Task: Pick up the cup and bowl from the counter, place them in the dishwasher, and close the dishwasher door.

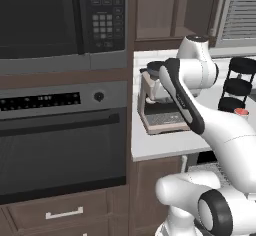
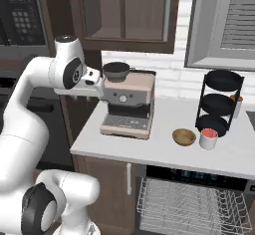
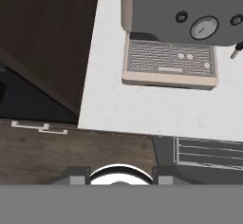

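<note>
Where it stands beside the tan bowl (image 2: pixel 184 137), the white cup (image 2: pixel 208 139) (red-topped) is upright.

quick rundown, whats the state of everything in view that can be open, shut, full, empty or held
dishwasher door: open
rack: slid out, empty
bowl: upright on the counter, empty
cup: upright on the counter beside the bowl
oven door: shut
microwave door: shut
end effector: holding nothing, open or shut unclear

Tan bowl (image 2: pixel 184 137) beside red-topped white cup (image 2: pixel 208 139) on counter (image 2: pixel 149 147), dishwasher (image 2: pixel 191 199) rack out
</note>
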